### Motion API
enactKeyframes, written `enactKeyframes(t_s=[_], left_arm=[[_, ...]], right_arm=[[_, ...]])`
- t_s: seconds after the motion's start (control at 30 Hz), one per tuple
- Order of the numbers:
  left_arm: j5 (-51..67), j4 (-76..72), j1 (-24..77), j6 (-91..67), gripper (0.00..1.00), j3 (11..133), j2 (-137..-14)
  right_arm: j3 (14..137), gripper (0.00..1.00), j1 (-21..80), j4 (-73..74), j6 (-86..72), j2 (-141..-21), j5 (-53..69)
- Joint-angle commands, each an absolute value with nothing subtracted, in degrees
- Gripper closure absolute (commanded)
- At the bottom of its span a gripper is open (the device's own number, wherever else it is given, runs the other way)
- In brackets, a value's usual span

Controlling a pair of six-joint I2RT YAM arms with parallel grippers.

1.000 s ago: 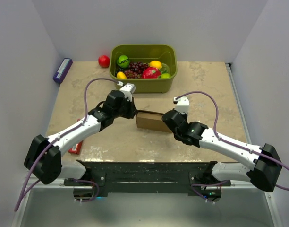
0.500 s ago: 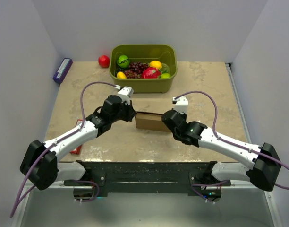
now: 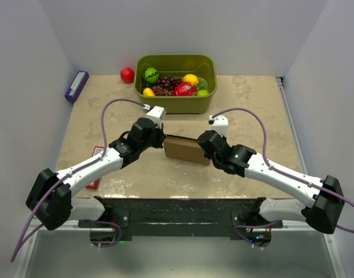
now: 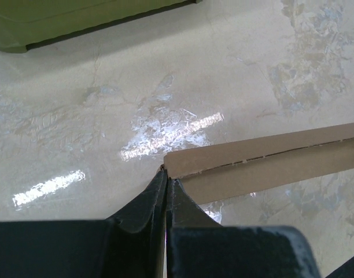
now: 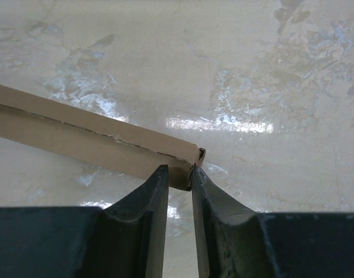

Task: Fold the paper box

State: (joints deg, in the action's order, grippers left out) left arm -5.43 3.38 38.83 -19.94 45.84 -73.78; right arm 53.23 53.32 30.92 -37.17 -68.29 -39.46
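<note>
1 worktop (image 3: 252,104), beige and marbled, carrying everything listed below.

2 arms, left arm (image 3: 90,168) and right arm (image 3: 281,174), reaching in from the near edge and meeting head-on at opposite ends of 1 item.

1 green tub (image 3: 176,105), filled with fruit, at the far edge just beyond both wrists; no part in the coming move.

1 paper box (image 3: 183,149), brown, narrow and upright, at mid-worktop between the 2 wrists. Long axis left to right, slightly skewed, right end nearer the arm bases. Seen from each wrist as two long faces meeting at a seam.

Left jaws: pressed together at the box's left end corner, seemingly pinching the thin cardboard edge there.

Right jaws: narrowly spread, with the box's right end corner standing in the mouth of the gap, not clamped.

Governing relation: box strung lengthwise between both sets of jaws, each arm equally near its own end; left end held, right end loose. Judged next: fresh bite or push by the right jaws along or across that axis. Risk: box pivoting about the left pinch.
</note>
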Motion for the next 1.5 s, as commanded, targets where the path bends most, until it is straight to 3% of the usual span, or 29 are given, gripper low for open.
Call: enactKeyframes(t_s=[0.0,0.23,0.37,0.8,1.37,1.47], left_arm=[[-7.1,13.8,41.1,-19.1,1.0,45.3,-76.9],[-9.1,14.5,43.5,-19.1,1.0,46.4,-77.3],[-9.7,14.0,45.0,-19.2,1.0,46.5,-77.3],[-12.1,15.4,48.6,-20.8,1.0,49.0,-80.6],[-12.0,16.5,51.0,-21.9,1.0,51.5,-83.2],[-11.8,16.7,51.3,-22.0,0.9,52.0,-83.1]], right_arm=[[58.0,0.7,54.0,31.3,-39.2,-66.5,-35.4],[59.6,0.55,53.9,32.5,-39.4,-62.6,-38.5],[58.7,0.53,53.9,31.5,-40.1,-61.8,-42.3],[50.1,0.61,54.0,22.3,-42.5,-62.4,-45.5],[42.5,0.74,57.0,23.3,-51.9,-62.8,-50.1],[42.5,0.74,57.1,23.8,-52.6,-63.7,-50.7]])
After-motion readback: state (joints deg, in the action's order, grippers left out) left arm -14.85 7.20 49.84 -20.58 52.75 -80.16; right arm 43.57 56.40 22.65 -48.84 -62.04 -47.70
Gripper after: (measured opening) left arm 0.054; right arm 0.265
